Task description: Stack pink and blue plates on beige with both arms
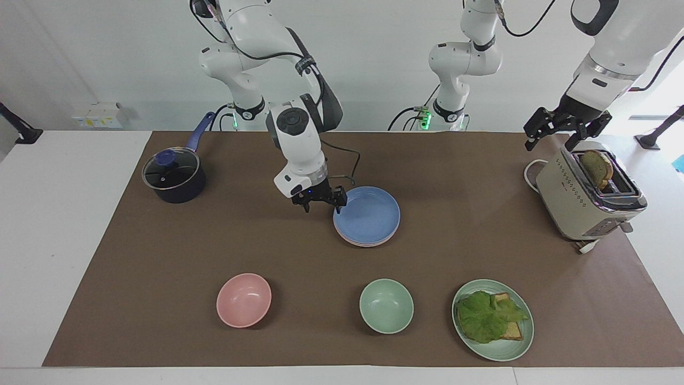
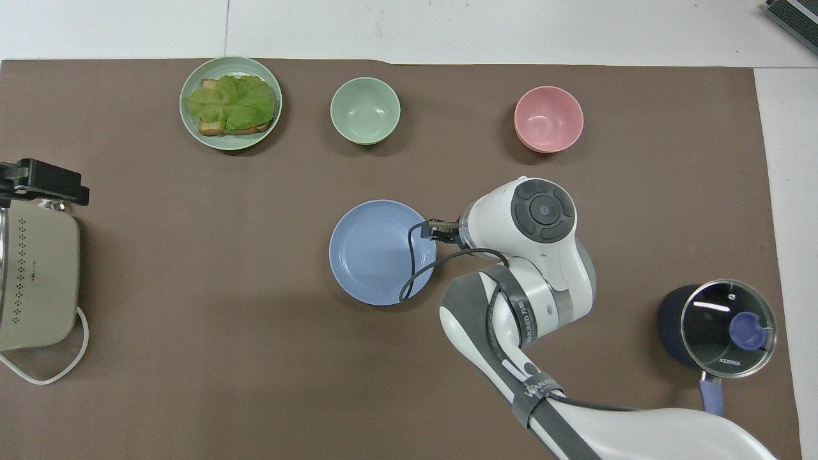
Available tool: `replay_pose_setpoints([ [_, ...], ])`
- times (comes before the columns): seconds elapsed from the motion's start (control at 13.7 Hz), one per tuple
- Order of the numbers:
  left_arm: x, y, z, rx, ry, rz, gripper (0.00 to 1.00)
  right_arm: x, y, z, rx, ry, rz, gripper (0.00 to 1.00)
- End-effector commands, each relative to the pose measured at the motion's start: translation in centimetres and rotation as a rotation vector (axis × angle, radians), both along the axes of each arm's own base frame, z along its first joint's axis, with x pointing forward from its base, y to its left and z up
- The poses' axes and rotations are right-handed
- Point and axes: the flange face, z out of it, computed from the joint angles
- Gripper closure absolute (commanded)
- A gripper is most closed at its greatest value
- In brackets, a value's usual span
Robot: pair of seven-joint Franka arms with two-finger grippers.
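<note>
White walls back a white table w/ a brown mat over most of it. Mid-mat sits the stack: blue plate on top, pink plate showing only as a thin rim under it; the beige plate can't be made out separately in either view. Overhead, only the blue plate shows.

Right gripper hangs just beside the stack's rim, toward the right arm's end, fingers spread wide, gripping nothing; whether a fingertip touches the rim can't be told. Overhead, its tip peeks out from under the wrist at the plate's edge.

Left gripper waits over the toaster, fingers apart, holding nothing. Toaster has a bread slice standing in its slot.

Also on the mat: dark pot w/ glass lid at the right arm's end; pink bowl, green bowl and green plate w/ lettuce and bread, all farther from the robots than the stack.
</note>
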Motion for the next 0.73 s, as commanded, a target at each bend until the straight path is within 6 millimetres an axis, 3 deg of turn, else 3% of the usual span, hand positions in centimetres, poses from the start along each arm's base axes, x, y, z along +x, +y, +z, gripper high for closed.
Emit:
replay_pose_setpoints([
  [0.0,-0.3,0.2,0.0,0.02,0.006,-0.007,0.0,-0.1,-4.2,3.4,-0.033,-0.002,0.067,0.0],
  [0.22,-0.3,0.2,0.0,0.02,0.006,-0.008,0.0,-0.4,-8.1,6.6,-0.04,0.027,0.051,0.0],
  [0.66,-0.3,0.2,0.0,0.02,0.006,-0.008,0.0,-3.7,-14.3,12.2,-0.048,0.105,0.019,0.0],
])
